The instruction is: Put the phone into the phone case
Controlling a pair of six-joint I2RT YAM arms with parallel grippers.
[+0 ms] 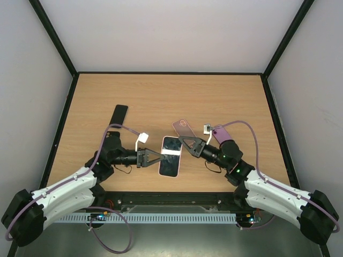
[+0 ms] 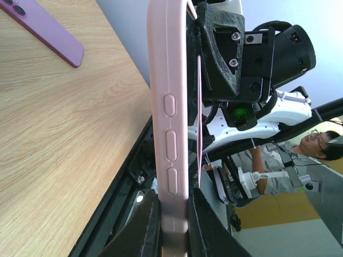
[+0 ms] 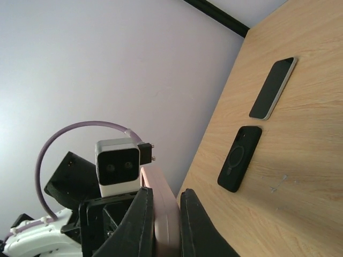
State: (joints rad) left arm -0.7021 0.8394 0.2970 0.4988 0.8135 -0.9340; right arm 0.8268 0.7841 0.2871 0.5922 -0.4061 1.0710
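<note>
A pink phone case [image 1: 171, 156] is held above the table's front middle, and a dark phone screen shows inside its rim. My left gripper [image 1: 161, 159] is shut on its left long edge. My right gripper [image 1: 183, 142] is shut on its upper right corner. In the left wrist view the case's side with its buttons [image 2: 170, 107] stands upright between my fingers [image 2: 143, 225], and my gripper [image 2: 174, 225] clamps it. In the right wrist view the pink case [image 3: 163, 206] sits between the shut jaws of my gripper [image 3: 163, 219].
A purple phone [image 1: 183, 127] lies face down behind and to the right of the held case; it also shows in the left wrist view [image 2: 45, 29]. A dark phone [image 1: 120, 114] [image 3: 273, 88] and a black case with a ring [image 3: 240, 158] lie at the left. The table's front edge runs close below.
</note>
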